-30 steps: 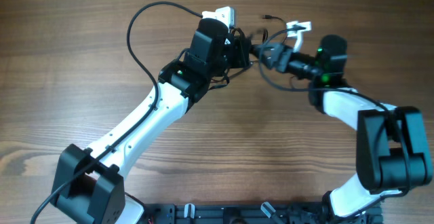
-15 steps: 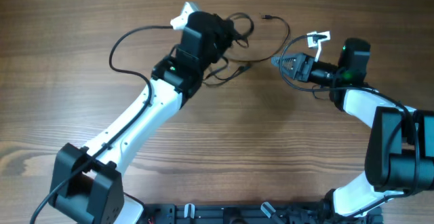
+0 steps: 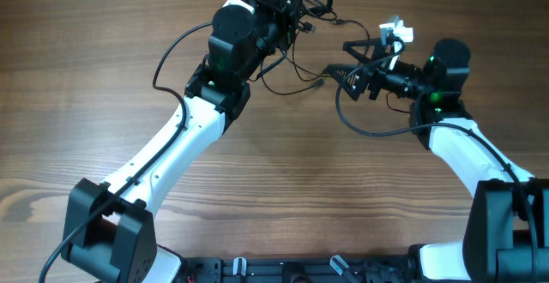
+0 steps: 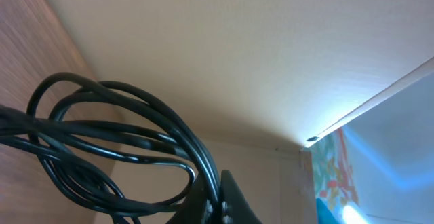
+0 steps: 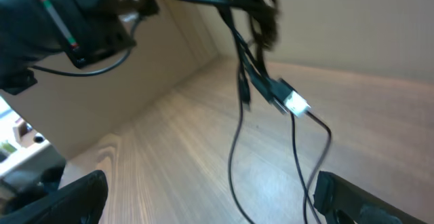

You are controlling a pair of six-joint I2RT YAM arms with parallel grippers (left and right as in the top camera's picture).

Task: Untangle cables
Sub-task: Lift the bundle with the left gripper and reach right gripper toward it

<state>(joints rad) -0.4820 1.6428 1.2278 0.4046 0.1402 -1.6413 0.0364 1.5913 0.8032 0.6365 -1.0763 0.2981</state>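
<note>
- Two white-and-black jointed arms meet near the far edge of the brown wood-grain tabletop (image 3: 103, 51).
- The left arm (image 3: 193, 120) stretches in a long diagonal from its base at the near left corner, with its wrist tipped up so that its camera looks at the beige wall (image 4: 224, 54) behind the tabletop.
- The left claw (image 4: 220, 200) is pinched shut on the thin black cables (image 5: 249, 60). They bunch in loose overlapping loops at its tip.
- The bunch hangs from that claw, with several strands trailing down toward the wood (whether the ends touch it cannot be told). A small silvery-white plug (image 5: 297, 104) sits partway down one strand.
- The right arm (image 3: 463, 146) rises from the near right corner, bends at the elbow and points left, roughly level, toward the hanging strands.
- The right claw (image 5: 211, 180) has its fingers spread wide with nothing gripped. Several thin strands dangle ahead of the gap.
- The bunch lies close to the far edge and the wall. The broad stretch of wood between the two arms, toward the near side, shows only bare grain.
</note>
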